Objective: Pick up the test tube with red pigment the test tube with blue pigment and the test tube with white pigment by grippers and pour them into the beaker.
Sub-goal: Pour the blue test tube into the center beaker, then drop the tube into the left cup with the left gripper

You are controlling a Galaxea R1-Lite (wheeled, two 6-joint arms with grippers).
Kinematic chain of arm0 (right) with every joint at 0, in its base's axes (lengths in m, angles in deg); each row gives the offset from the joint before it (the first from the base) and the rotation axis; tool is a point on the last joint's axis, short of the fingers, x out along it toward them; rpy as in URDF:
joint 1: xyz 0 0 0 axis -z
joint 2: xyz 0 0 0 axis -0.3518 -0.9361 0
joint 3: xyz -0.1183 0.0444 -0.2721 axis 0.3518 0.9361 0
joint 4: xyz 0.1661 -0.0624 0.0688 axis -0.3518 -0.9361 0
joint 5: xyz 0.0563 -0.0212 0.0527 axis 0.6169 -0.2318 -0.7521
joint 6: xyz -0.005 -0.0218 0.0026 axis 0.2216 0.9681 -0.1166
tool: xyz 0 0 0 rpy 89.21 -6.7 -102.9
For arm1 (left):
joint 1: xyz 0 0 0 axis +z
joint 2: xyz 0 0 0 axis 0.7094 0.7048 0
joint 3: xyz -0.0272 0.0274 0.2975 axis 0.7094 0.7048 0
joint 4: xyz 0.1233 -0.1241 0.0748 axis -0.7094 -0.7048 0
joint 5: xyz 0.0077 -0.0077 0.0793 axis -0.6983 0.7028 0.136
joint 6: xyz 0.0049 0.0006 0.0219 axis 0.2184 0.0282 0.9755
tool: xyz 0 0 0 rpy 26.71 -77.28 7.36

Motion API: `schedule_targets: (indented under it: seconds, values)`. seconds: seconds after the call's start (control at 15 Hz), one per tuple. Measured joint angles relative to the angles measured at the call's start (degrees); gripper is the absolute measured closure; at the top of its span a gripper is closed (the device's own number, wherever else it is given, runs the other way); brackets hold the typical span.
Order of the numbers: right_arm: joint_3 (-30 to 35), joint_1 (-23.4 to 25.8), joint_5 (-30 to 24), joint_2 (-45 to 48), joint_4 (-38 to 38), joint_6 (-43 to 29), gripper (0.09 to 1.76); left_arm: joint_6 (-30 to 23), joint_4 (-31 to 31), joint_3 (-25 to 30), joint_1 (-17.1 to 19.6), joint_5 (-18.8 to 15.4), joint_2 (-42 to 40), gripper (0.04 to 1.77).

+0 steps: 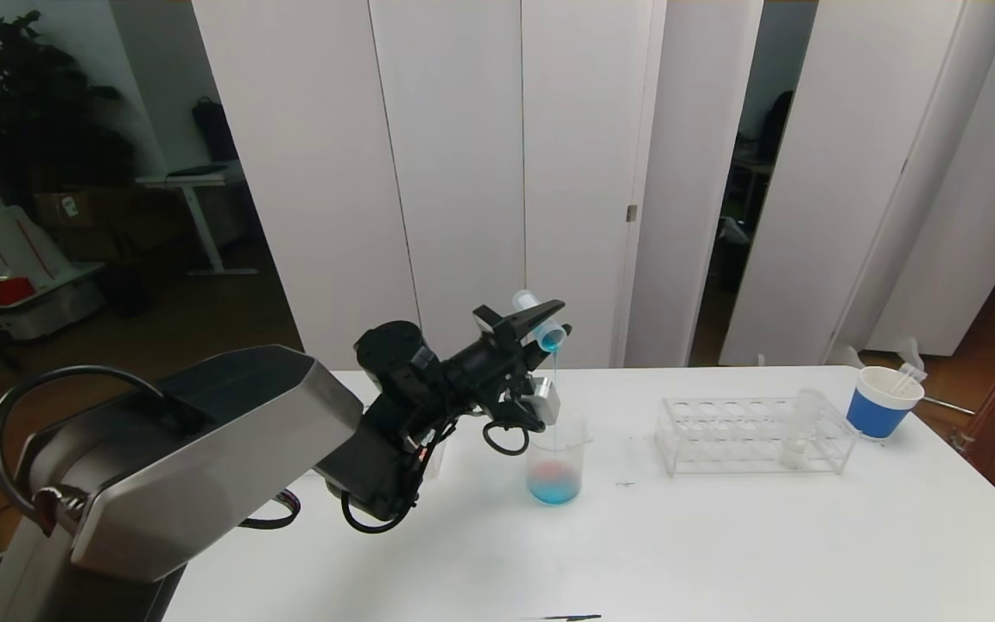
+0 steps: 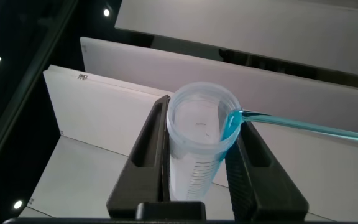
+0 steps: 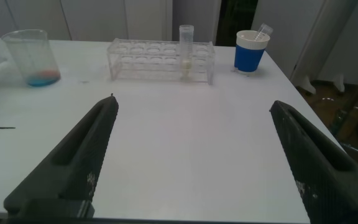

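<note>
Overhead, from the head view, the left tool (image 1: 541,321) is raised above the beaker (image 1: 555,462) and clamped on the blue tube (image 1: 541,321). That tube is tipped mouth-down, and a thin blue stream (image 1: 555,389) drops from it into the beaker. The beaker stands on the white counter (image 1: 722,536) and holds blue liquid with a reddish patch in it. To its right sits a clear rack (image 1: 755,435) with the white tube (image 1: 801,423) upright in its right end, and beyond that a blue cup (image 1: 882,402) near the counter's far right corner. The right tool does not show in this view.

From the left wrist, the two black fingers (image 2: 146,155) press against either side of the blue tube (image 2: 197,140), whose open mouth faces the camera; the stream (image 2: 303,124) leaves its rim. Printed graduation marks run down the tube wall, too small to read.

From the right wrist, the right tool (image 3: 194,155) hangs low over the counter (image 3: 191,143) with its fingers spread wide apart, gripping nothing. Well ahead of it stand the beaker (image 3: 33,57), the rack (image 3: 160,59) with the white tube (image 3: 186,53), and the cup (image 3: 251,51).
</note>
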Motion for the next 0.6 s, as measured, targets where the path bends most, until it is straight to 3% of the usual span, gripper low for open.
schedule_targets:
  seconds: [0.6]
  values:
    - [0.0, 0.0, 0.0, 0.0, 0.0, 0.0, 0.1, 0.0, 0.4, 0.0, -0.1, 0.0, -0.2, 1.22]
